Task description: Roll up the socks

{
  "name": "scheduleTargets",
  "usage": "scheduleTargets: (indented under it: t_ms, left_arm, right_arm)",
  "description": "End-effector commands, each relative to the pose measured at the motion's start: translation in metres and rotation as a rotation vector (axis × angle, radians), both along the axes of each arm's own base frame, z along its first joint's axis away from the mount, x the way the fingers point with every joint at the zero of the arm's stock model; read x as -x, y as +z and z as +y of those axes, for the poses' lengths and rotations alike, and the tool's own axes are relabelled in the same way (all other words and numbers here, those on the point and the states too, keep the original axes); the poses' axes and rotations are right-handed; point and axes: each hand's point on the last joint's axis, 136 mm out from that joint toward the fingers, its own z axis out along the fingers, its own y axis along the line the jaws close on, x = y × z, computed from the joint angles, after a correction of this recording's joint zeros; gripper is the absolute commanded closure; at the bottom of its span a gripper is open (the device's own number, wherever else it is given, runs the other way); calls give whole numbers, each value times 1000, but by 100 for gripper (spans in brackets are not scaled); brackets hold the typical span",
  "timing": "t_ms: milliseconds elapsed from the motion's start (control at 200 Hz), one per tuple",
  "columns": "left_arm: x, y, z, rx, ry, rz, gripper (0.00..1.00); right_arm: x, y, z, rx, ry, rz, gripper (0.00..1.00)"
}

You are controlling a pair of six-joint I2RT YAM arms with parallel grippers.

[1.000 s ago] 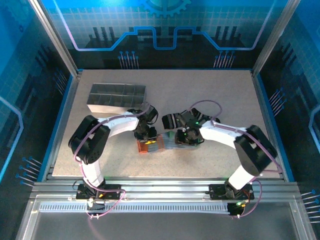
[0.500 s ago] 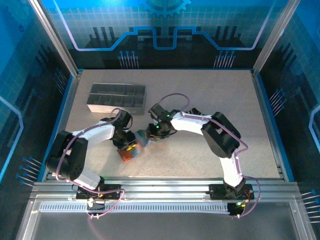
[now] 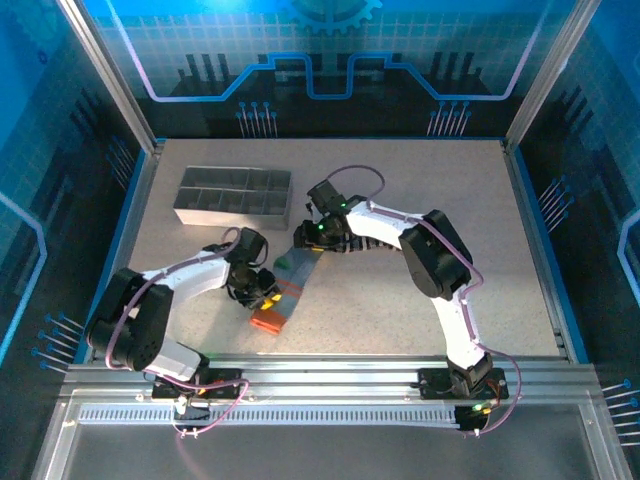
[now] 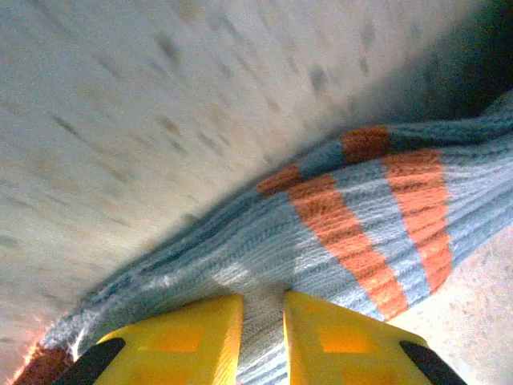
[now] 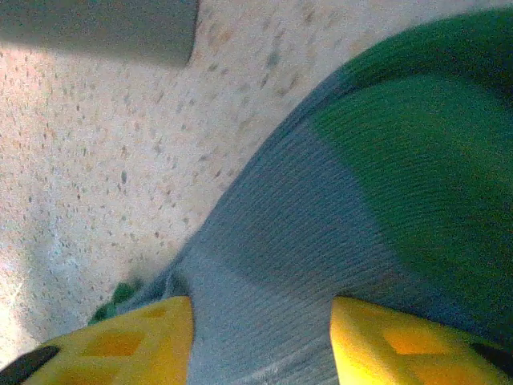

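Blue-lit enclosure panels surround a speckled beige tabletop (image 3: 430,310), on which the work is carried out.

1. Task items. A grey-blue knitted sock (image 3: 292,281) with orange bands and green patches is laid out at full length on a diagonal, left of centre. Its orange cuff (image 3: 266,321) is pointed toward the near edge and its green end (image 5: 425,160) toward the far side. A dark, thinly striped fabric shape (image 3: 357,246), taken to be the black sock, is seen partly under the right forearm, just beside the far end of the grey-blue sock.

2. Grippers. The left gripper (image 4: 263,325) is closed to a narrow slit, and the banded fabric lies unpinched beneath it near the cuff end. The right gripper (image 5: 260,345) is set over the green end with its jaws wide apart; fabric is spanned by them, but no pinch is visible.

3. Progress. No coil is formed and the two socks are not laid together, so rolling is judged not yet begun.

4. Clearance. A grey compartmented tray (image 3: 230,213) is placed near the far end of the sock. The cuff is near the table's front edge. Open surface is available to the right.
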Motion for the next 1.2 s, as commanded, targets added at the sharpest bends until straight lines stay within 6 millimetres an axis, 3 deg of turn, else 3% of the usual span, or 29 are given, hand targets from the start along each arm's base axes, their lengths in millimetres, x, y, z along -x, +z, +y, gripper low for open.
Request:
scheduleTargets:
  t_ms: [0, 95, 240, 300, 390, 505, 565, 650, 851, 961, 1021, 1196]
  left_arm:
    - [13, -2, -25, 54, 51, 93, 78]
    - [8, 7, -34, 67, 79, 78, 78]
    - [-8, 35, -31, 72, 113, 5, 73]
    - [-13, 47, -27, 89, 130, -15, 72]
    - [-16, 60, -7, 84, 158, -37, 70]
    - [-14, 72, 22, 85, 172, -64, 69]
    - [-9, 74, 29, 104, 157, -61, 69]
    - [2, 72, 30, 133, 124, -41, 69]
    - [26, 59, 27, 179, 104, 10, 70]
    - [31, 56, 27, 183, 104, 15, 71]
    - [31, 57, 29, 174, 102, 6, 71]
    - [31, 62, 31, 180, 115, -14, 71]
  right_arm:
    - [0, 4, 5, -48, 129, 2, 46]
    - [-2, 38, 11, -79, 215, -81, 44]
    - [8, 102, 6, -88, 287, -311, 39]
    - [20, 121, 0, -75, 317, -418, 38]
    - [59, 128, -4, -20, 423, -583, 29]
    - [135, 109, 4, 37, 708, -804, 28]
    - [180, 85, 3, 69, 880, -913, 26]
    - [211, 69, 6, 150, 1007, -1008, 23]
    - [235, 44, 32, 244, 1158, -1042, 30]
    - [236, 17, 38, 300, 1207, -999, 36]
    - [234, 20, 51, 296, 1204, -1013, 38]
    - [223, -5, 49, 393, 1207, -964, 48]
